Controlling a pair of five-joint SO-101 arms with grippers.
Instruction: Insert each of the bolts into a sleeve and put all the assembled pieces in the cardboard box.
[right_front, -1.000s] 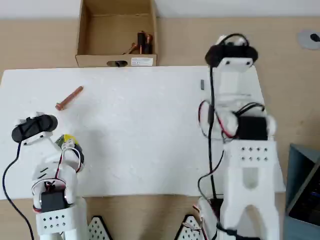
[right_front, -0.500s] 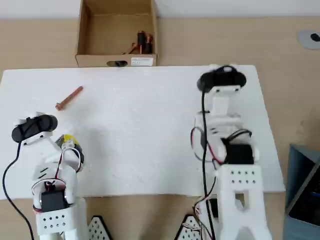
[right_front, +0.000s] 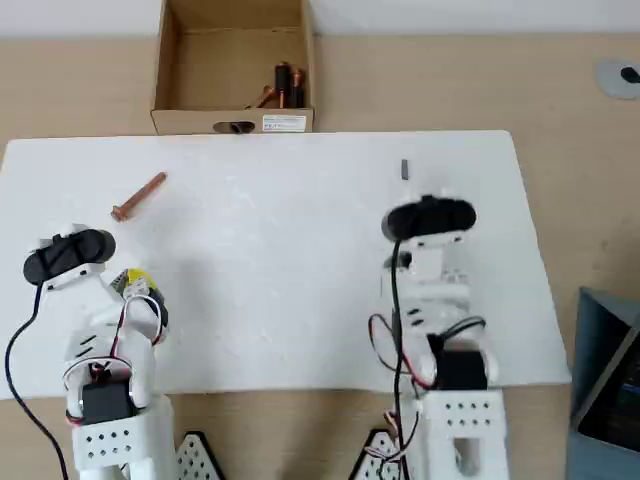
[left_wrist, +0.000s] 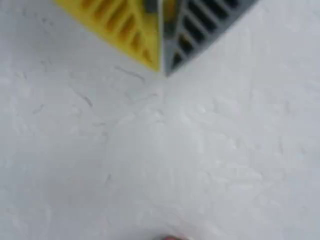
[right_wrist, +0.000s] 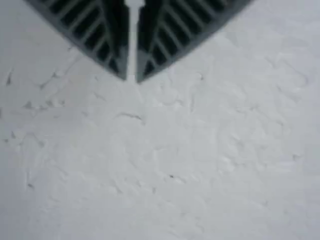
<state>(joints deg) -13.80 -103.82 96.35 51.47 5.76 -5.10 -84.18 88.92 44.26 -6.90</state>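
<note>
Cardboard box (right_front: 195, 120): assembled pieces (right_front: 284, 86) inside (against its right wall). Left pincer (left_wrist: 162, 67), right pincer (right_wrist: 131, 75): both closed, holding nothing.

- A white mat (right_front: 300, 260) covers most of a light wooden table (right_front: 560, 110); bare wood shows beyond the mat's far edge, past both its sides and along its near edge.
- Up close, the mat's surface is rough, with small scratches and dents.
- A pale strip (right_front: 450, 15) runs behind the table, beyond the mat's far edge; wall or floor, it cannot be told.
- A round grey disc (right_front: 617, 77) with a dark spot lies on the wood past the mat's far right corner.
- A dark blue-grey container (right_front: 607, 400) stands just beside the mat's near right corner.
- The light is even and soft across the mat, with faint shadows.
</note>
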